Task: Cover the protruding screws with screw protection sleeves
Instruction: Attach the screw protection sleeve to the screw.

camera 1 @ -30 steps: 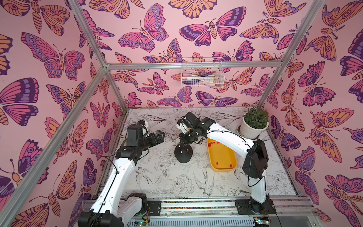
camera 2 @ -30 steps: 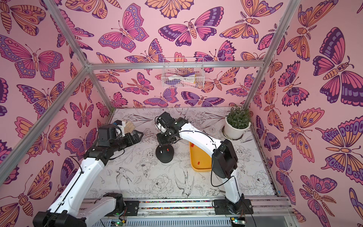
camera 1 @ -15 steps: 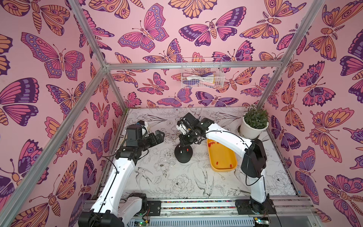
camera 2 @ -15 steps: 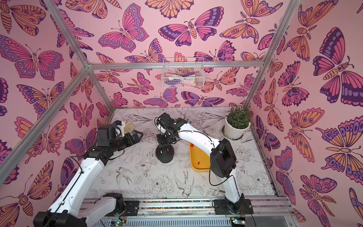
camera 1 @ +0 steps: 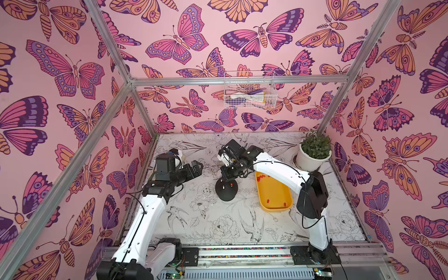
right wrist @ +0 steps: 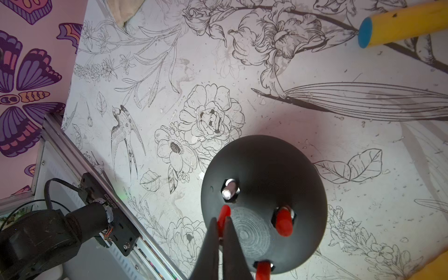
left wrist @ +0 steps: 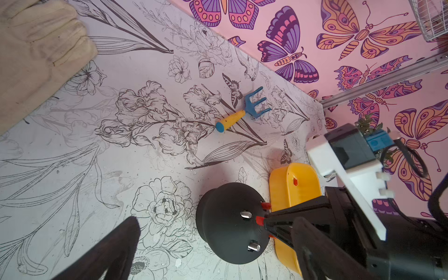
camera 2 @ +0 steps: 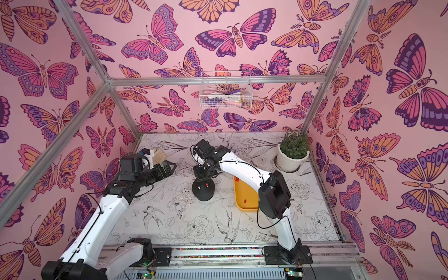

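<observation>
A black dome (camera 1: 226, 191) (camera 2: 203, 191) stands mid-table. In the right wrist view it (right wrist: 264, 169) carries one bare screw (right wrist: 230, 190) and two screws capped by red sleeves (right wrist: 283, 221). Two bare screws (left wrist: 246, 214) show in the left wrist view. My right gripper (right wrist: 220, 219) (camera 1: 228, 175) hangs over the dome, shut on a red sleeve (right wrist: 223, 214) (left wrist: 260, 220) whose tip lies just beside the bare screw. My left gripper (camera 1: 196, 167) (left wrist: 215, 223) is open and empty, off to the dome's left. More sleeves (camera 1: 260, 179) lie in the yellow tray (camera 1: 276, 191) (camera 2: 242, 191).
The tray sits right of the dome, partly under my right arm. A potted plant (camera 1: 315, 152) stands at the back right. A beige glove (left wrist: 36, 48) lies at the back left, and a blue and yellow toy rake (left wrist: 242, 111) behind the dome. A wire basket (camera 1: 248, 89) hangs on the back wall.
The right arm's elbow has shifted slightly to the left. Its gripper stays over the dome with the sleeve in it. The left arm has not moved.
</observation>
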Robot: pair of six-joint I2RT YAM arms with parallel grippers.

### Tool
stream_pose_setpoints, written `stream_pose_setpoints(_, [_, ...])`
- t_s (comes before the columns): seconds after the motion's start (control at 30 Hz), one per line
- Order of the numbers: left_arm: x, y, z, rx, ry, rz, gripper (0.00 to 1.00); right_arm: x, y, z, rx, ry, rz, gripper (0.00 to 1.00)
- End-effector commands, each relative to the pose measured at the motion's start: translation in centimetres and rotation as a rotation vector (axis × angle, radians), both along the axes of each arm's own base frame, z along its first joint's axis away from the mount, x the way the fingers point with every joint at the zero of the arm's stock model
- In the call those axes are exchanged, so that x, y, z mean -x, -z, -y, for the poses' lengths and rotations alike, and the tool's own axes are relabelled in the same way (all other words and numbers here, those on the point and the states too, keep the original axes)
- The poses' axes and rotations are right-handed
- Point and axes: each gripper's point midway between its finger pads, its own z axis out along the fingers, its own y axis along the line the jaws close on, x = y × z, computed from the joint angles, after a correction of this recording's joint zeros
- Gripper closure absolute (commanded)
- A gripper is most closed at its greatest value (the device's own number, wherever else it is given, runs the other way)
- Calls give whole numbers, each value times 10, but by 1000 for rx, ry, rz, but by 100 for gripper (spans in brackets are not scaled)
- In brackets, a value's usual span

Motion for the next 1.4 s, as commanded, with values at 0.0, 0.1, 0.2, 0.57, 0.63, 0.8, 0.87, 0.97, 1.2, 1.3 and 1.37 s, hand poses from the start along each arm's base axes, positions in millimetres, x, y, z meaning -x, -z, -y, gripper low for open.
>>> stream_pose_setpoints(0.0, [0, 4, 0, 9, 4, 0, 0, 2, 2, -5, 5, -16, -11, 93])
stream_pose_setpoints(0.1, [0, 4, 0, 10, 4, -2, 0, 1, 3, -6, 4, -16, -10, 93])
stream_pose_setpoints(0.2, [0, 4, 0, 11, 4, -1, 0, 1, 3, -7, 6, -20, -11, 93])
stream_pose_setpoints(0.57, [0, 4, -1, 12, 3, -3, 0, 0, 6, -7, 11, -25, -17, 93])
stream_pose_setpoints(0.63, [0, 4, -1, 12, 2, -2, 0, 0, 7, -7, 13, -26, -18, 93])
stream_pose_setpoints(0.8, [0, 5, -1, 13, 2, -5, 0, 0, 8, -8, 13, -28, -19, 93])
stream_pose_setpoints(0.87, [0, 5, -2, 12, 1, -6, 0, 0, 9, -9, 13, -29, -22, 93])
stream_pose_setpoints(0.97, [-1, 5, -1, 14, 3, -7, 0, 0, 10, -9, 14, -32, -23, 93])
stream_pose_setpoints(1.2, [-1, 6, -1, 15, 4, -8, 0, 1, 12, -9, 21, -33, -29, 93])
stream_pose_setpoints(1.3, [-1, 5, -1, 16, 3, -8, 0, 1, 13, -9, 24, -35, -31, 93])
stream_pose_setpoints(1.37, [-1, 5, -1, 17, 3, -8, 0, 1, 13, -9, 25, -34, -32, 93])
